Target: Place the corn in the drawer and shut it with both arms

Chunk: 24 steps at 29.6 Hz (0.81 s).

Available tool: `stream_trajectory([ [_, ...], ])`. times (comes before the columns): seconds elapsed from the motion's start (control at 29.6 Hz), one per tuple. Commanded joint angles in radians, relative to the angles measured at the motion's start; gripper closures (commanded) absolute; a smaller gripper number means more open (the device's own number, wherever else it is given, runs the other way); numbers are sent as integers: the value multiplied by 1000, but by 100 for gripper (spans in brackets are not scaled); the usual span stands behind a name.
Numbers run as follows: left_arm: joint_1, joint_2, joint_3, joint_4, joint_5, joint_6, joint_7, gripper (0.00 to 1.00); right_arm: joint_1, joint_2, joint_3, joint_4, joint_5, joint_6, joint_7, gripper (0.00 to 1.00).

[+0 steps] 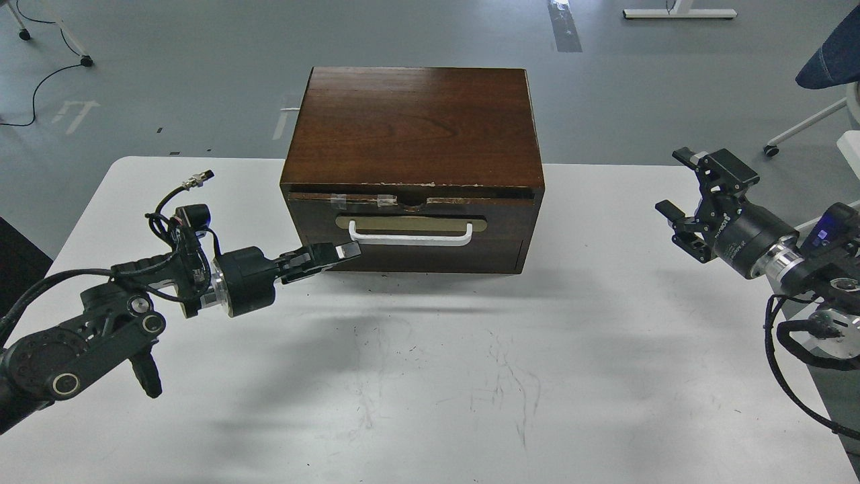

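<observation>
The dark brown wooden box (413, 124) stands at the back middle of the white table (605, 323). Its drawer (510, 218) is still slightly open, with the white bar handle (410, 236) facing me. The corn is hidden. My left gripper (344, 251) is shut and empty, with its tips at the lower left of the drawer front, just under the left end of the handle. My right gripper (672, 180) is open and empty, held above the table well to the right of the box.
The table's top shows scuff marks (504, 370) in the middle front. A chair with a blue seat (830, 64) and a white desk foot (678, 12) stand on the grey floor behind. A cable (40, 81) lies on the floor at the back left.
</observation>
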Motion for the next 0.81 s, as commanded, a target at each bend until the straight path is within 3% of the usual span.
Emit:
stream_trajectory([
  [0.0, -13, -6, 8, 9, -6, 0, 0, 100, 0, 0, 0, 0, 0, 0, 0, 1],
  [0.78, -27, -14, 16, 29, -9, -2, 0, 100, 0, 0, 0, 0, 0, 0, 0, 1],
])
